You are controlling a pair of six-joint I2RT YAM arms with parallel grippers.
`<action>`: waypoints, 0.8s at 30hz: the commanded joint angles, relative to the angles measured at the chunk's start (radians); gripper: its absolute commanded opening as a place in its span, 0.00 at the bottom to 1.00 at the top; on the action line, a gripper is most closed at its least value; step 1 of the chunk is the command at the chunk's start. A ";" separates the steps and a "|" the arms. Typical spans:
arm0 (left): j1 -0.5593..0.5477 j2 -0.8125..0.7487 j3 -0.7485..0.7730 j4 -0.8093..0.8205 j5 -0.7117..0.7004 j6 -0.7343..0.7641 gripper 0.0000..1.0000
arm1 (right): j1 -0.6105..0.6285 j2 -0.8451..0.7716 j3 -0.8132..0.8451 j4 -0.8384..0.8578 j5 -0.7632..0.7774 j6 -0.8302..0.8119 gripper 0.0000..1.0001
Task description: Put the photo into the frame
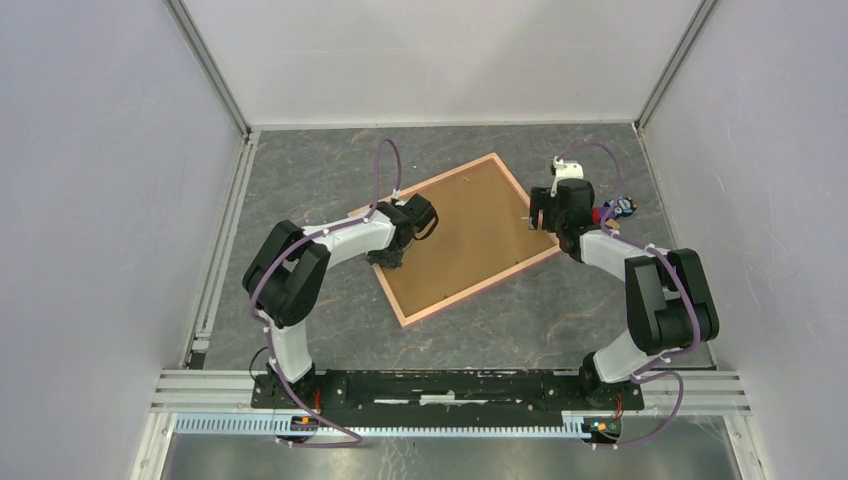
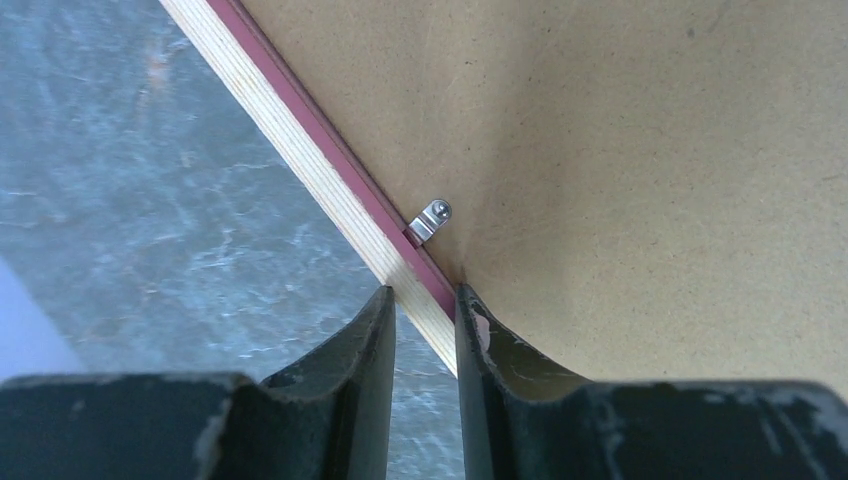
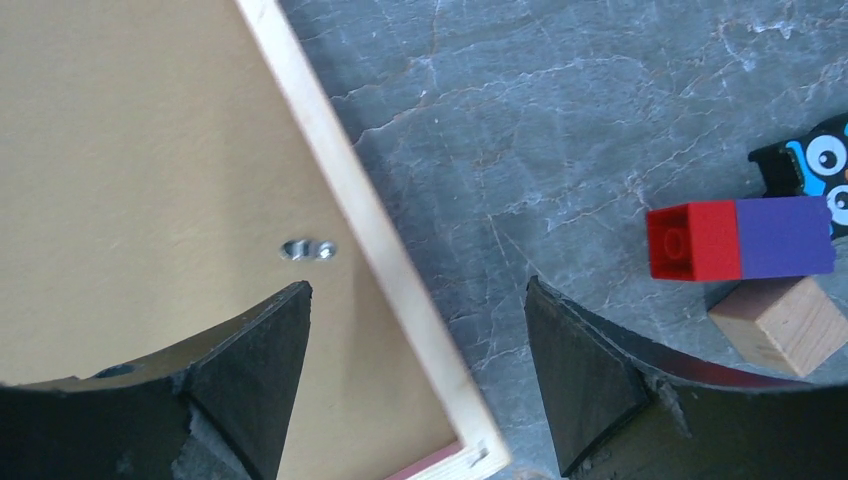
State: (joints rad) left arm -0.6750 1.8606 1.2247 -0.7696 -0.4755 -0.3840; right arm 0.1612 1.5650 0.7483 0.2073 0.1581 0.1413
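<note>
The frame (image 1: 460, 235) lies face down and skewed on the grey table, showing brown board with a pink edge. The photo is not in view. My left gripper (image 1: 390, 258) is at the frame's left edge. In the left wrist view the left gripper (image 2: 422, 300) has its narrow jaws closed across the frame's pale wood and pink rail (image 2: 300, 150), next to a metal tab (image 2: 432, 220). My right gripper (image 1: 540, 225) hovers over the frame's right edge. In the right wrist view the right gripper (image 3: 415, 300) is open, straddling the rail (image 3: 330, 170) near a corner, holding nothing.
A red-and-purple block (image 3: 740, 238) (image 1: 612, 210), a small wooden block (image 3: 785, 322) and a black toy with blue eyes (image 3: 810, 165) lie right of the frame, behind the right gripper. A metal tab (image 3: 308, 249) sits on the board. Grey walls enclose the table.
</note>
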 commanded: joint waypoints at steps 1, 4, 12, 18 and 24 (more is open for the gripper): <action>0.018 0.071 -0.043 -0.087 -0.111 0.135 0.02 | -0.003 0.044 0.072 -0.046 0.050 -0.035 0.83; 0.018 0.066 -0.057 -0.066 -0.111 0.142 0.02 | -0.003 0.067 0.083 -0.044 0.029 -0.035 0.81; 0.016 0.076 -0.035 -0.062 -0.116 0.149 0.02 | 0.000 0.102 0.089 -0.016 -0.069 -0.017 0.76; 0.016 0.084 -0.022 -0.065 -0.120 0.161 0.02 | 0.007 0.098 0.074 0.022 -0.145 -0.032 0.76; 0.015 0.091 -0.019 -0.068 -0.120 0.162 0.02 | 0.025 0.127 0.104 0.002 -0.155 -0.052 0.75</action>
State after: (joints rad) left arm -0.6735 1.9076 1.2121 -0.8108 -0.6319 -0.2588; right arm 0.1734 1.6718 0.8040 0.1860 0.0307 0.1143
